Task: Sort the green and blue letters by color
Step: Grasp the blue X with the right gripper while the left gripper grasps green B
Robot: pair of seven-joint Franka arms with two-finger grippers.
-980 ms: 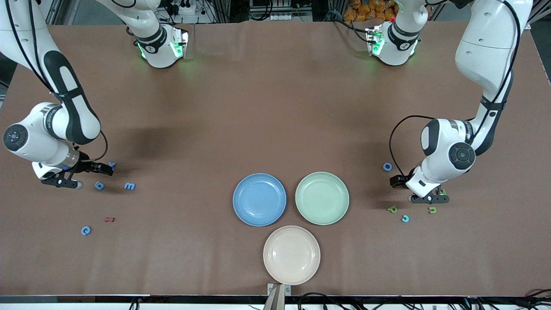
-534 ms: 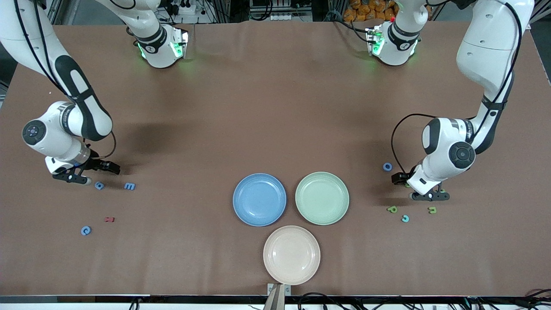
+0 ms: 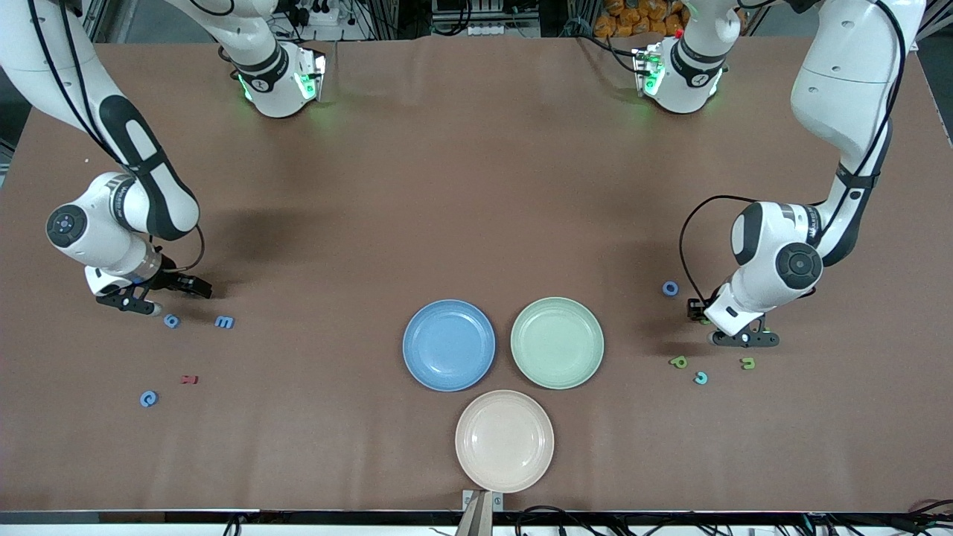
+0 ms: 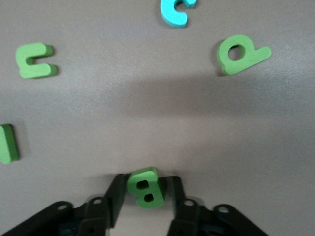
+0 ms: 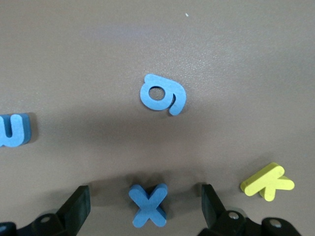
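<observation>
From the front I see both grippers low over the surface: the left gripper at its own end among green letters, the right gripper at its end beside blue ones. That view hides what sits between the fingers.

My left wrist view fills that in: the fingers are closing on a green B, not yet clamped, which sits tilted between them. Near it lie a green P, a green U, a turquoise C cut by the frame edge, and a green piece half out of frame that I cannot read.

My right wrist view shows the fingers spread wide with a blue X flat between them, untouched. A blue 9 lies close by, a blue letter is cut off, and a yellow K sits beside one finger.

Only the front shows the blue plate, green plate and beige plate, a blue ring, a blue C and a dark red letter too small to read.
</observation>
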